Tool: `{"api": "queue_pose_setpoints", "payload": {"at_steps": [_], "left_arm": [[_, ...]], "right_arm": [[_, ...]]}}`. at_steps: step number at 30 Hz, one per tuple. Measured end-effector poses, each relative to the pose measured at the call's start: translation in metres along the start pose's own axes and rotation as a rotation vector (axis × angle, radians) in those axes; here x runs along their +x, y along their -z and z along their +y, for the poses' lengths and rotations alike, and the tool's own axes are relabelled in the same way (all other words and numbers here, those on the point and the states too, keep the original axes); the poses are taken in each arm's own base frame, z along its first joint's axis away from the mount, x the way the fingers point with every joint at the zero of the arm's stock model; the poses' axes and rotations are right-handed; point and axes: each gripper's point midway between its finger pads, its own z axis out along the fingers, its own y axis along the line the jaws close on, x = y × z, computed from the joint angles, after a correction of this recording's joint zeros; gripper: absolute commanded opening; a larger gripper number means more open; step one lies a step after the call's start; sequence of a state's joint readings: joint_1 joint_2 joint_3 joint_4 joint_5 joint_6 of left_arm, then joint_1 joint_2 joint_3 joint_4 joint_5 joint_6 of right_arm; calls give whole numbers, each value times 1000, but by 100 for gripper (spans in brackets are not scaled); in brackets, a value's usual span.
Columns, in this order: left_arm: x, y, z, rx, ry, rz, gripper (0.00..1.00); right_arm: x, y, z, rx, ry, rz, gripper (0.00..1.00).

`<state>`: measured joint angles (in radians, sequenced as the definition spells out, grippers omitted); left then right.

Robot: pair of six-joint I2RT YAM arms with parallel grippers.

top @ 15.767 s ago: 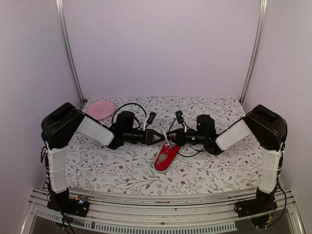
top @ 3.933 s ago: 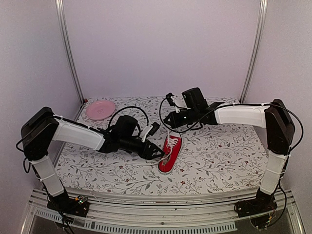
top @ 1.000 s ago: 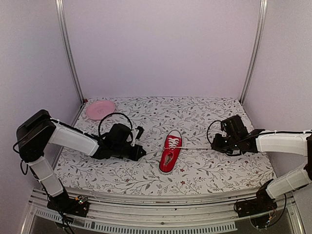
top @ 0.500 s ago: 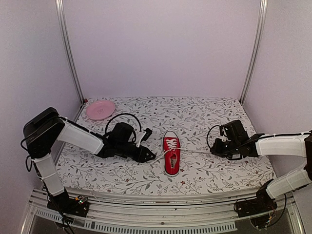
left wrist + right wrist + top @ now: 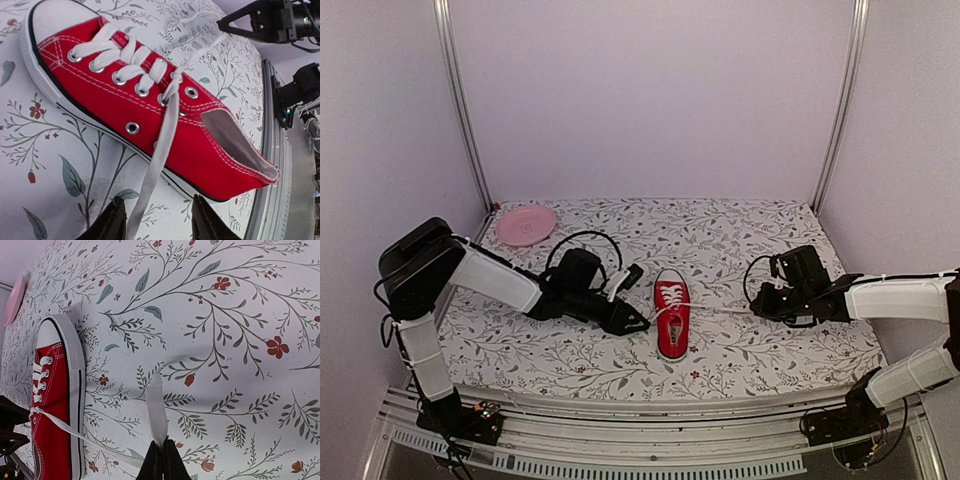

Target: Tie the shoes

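Note:
The red shoe (image 5: 672, 318) lies mid-table, white toe cap pointing away from the arm bases. My left gripper (image 5: 638, 326) sits low just left of it, jaws open. In the left wrist view the shoe (image 5: 150, 110) fills the frame and one white lace (image 5: 159, 150) runs down from the eyelets, loose between the spread fingers (image 5: 114, 222) of my left gripper (image 5: 157, 225). My right gripper (image 5: 758, 304) is to the shoe's right, shut on the other lace (image 5: 716, 311), which stretches across the cloth. The right wrist view shows my right gripper (image 5: 162, 452) pinching that lace end (image 5: 156, 407).
A pink plate (image 5: 525, 224) sits at the back left corner, also seen as a pink plate (image 5: 12, 300) in the right wrist view. The table (image 5: 740, 240) carries a floral cloth. White walls and metal posts enclose it on three sides.
The left gripper has opened, letting go of its lace, and moved right toward the shoe. The shoe has swung to point straight back. The right gripper still pinches its lace.

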<state>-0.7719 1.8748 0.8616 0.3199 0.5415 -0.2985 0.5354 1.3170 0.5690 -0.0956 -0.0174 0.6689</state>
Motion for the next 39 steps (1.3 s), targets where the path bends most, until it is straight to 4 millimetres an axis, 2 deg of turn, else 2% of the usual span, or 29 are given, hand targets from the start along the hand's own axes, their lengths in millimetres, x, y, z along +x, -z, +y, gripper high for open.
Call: {"api": "queue_pose_setpoints", "payload": {"at_steps": [5, 14, 21, 26, 29, 34, 36, 39], "left_arm": [[1, -7, 5, -5, 6, 13, 39], [3, -13, 11, -36, 3, 35, 23], [6, -14, 11, -34, 8, 42, 21], [8, -16, 10, -31, 9, 49, 27], [8, -16, 8, -24, 7, 50, 26], [17, -23, 13, -20, 21, 76, 11], [19, -24, 12, -14, 17, 79, 0], [19, -24, 12, -15, 26, 81, 0]], "right_arm": [[-1, 0, 2, -10, 1, -5, 2], [-1, 0, 5, -22, 4, -1, 2], [-8, 2, 11, -33, 25, -17, 2], [-22, 6, 22, -55, 52, -46, 2], [-24, 6, 23, -57, 63, -51, 2], [-22, 5, 22, -52, 69, -45, 2], [-22, 5, 22, -52, 69, -45, 2], [-23, 5, 23, -52, 73, -45, 2]]}}
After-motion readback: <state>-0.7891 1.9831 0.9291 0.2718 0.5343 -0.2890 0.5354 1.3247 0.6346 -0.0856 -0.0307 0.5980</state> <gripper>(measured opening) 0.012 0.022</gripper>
